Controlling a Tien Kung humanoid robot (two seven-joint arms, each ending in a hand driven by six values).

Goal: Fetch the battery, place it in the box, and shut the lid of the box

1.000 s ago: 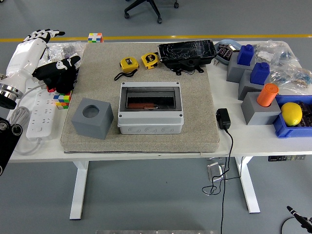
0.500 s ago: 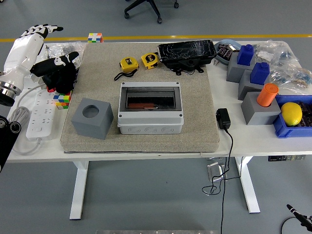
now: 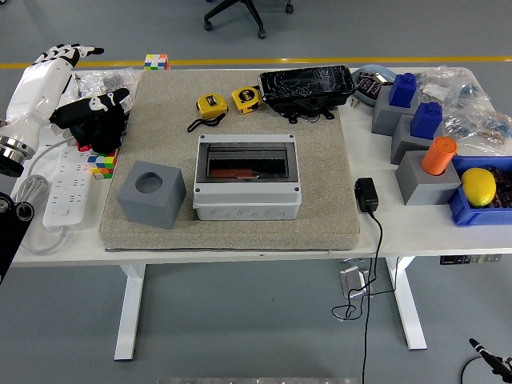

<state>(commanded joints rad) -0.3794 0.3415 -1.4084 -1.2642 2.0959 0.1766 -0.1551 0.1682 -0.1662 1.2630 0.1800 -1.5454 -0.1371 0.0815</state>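
since the earlier frame, the left hand (image 3: pixel 68 54) has barely moved at the far left of the table; nothing else has moved. its white fingers (image 3: pixel 80 50) with black tips are spread apart and hold nothing, raised above the clear plastic bags (image 3: pixel 112 78). just right of the white forearm (image 3: pixel 34 100) a black-and-white soft toy (image 3: pixel 92 120) rests on the table, with a multicoloured puzzle cube (image 3: pixel 102 163) just nearer and a white power strip (image 3: pixel 64 186) at the near left.

on the beige felt mat (image 3: pixel 320 200), a grey cube block with a round hole (image 3: pixel 152 194) sits near left. the grey plastic box with a transparent lid (image 3: pixel 248 177) stands at the mat's centre; the lid lies down over a reddish object inside. whether that object is the battery cannot be told. two yellow tape measures (image 3: pixel 228 102) and a black wrapped tray (image 3: pixel 307 86) lie at the far edge.

right of the mat lies a black power adapter (image 3: pixel 366 194), then grey and blue blocks (image 3: pixel 404 112), an orange cylinder (image 3: pixel 439 155) and a yellow lemon-shaped object (image 3: pixel 479 186) in a blue bin (image 3: pixel 460 211). the right hand is partly in view at the bottom right.
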